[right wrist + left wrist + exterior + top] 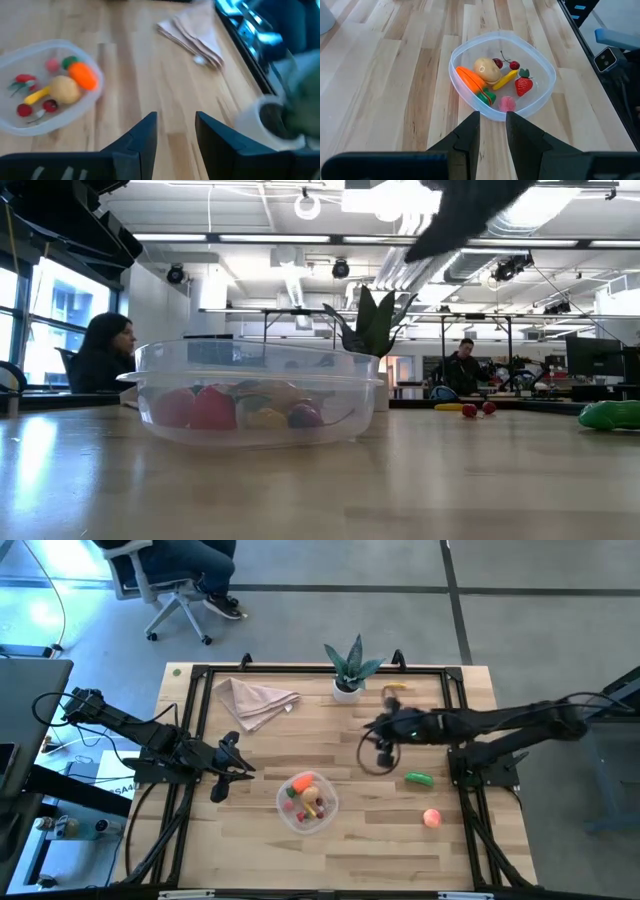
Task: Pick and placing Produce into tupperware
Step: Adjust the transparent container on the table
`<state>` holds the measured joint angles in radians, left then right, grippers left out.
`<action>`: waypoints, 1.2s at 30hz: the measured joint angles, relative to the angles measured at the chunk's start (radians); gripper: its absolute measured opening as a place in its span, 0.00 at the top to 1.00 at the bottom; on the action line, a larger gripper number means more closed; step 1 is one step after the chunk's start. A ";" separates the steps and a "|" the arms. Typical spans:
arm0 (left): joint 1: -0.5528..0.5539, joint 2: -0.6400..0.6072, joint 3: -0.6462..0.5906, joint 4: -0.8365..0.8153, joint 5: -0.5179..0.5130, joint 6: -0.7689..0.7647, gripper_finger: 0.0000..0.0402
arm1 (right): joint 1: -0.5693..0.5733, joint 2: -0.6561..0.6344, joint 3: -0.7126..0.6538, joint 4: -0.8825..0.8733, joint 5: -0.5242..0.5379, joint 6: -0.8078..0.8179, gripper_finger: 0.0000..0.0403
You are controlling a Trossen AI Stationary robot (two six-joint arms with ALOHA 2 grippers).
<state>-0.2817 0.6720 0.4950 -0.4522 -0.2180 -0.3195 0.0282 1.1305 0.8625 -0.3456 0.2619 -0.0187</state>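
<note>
The shallow round clear plastic tub (308, 802) sits on the pale wooden table (250, 840), toward the front edge and about midway between my two arms. Inside it lie an orange toy carrot with a green top (473, 83), a tan potato-shaped piece (487, 69), a small yellow banana (505, 80), a red strawberry (523, 86), a pair of dark red cherries (506, 64) and a small pink piece (507, 103), all crowded together on the tub's floor.

Outside the tub, a green toy cucumber (419, 778) lies on the boards to its right, and a pink peach (431, 818) rests nearer the front edge, just beyond the cucumber. A small yellow piece (393, 688) lies near the back rail, beside the plant.

My left pincer (221, 788) hangs just to the left of the tub, its fingers (466, 140) drawn narrow with only a slim gap between them and nothing in it. My right pincer (385, 756) is above the boards between the plant and the cucumber, apart from both; its fingers (141, 137) stand partly apart, and I see nothing held between them.

At the back stands a spiky green plant in a white pot (349, 672), with a crumpled beige cloth napkin (254, 700) to its left. Beyond the table a person sits on a rolling office chair (180, 602).
</note>
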 joint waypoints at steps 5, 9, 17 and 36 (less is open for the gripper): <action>0.000 0.000 0.000 0.000 0.000 0.000 0.79 | -0.057 -0.162 -0.164 0.021 -0.009 0.122 0.69; 0.000 0.000 0.000 0.000 0.000 0.000 0.79 | -0.063 -0.253 -0.263 0.049 -0.010 0.153 0.69; 0.000 0.000 0.006 -0.030 0.007 0.031 0.79 | -0.063 -0.323 -0.346 0.089 -0.011 0.153 0.69; 0.000 0.000 0.014 -0.056 -0.096 0.281 0.79 | -0.062 -0.320 -0.347 0.107 -0.031 0.183 0.69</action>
<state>-0.2812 0.6716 0.5091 -0.5087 -0.3139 -0.0384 -0.0341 0.8104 0.5152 -0.2386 0.2310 0.1640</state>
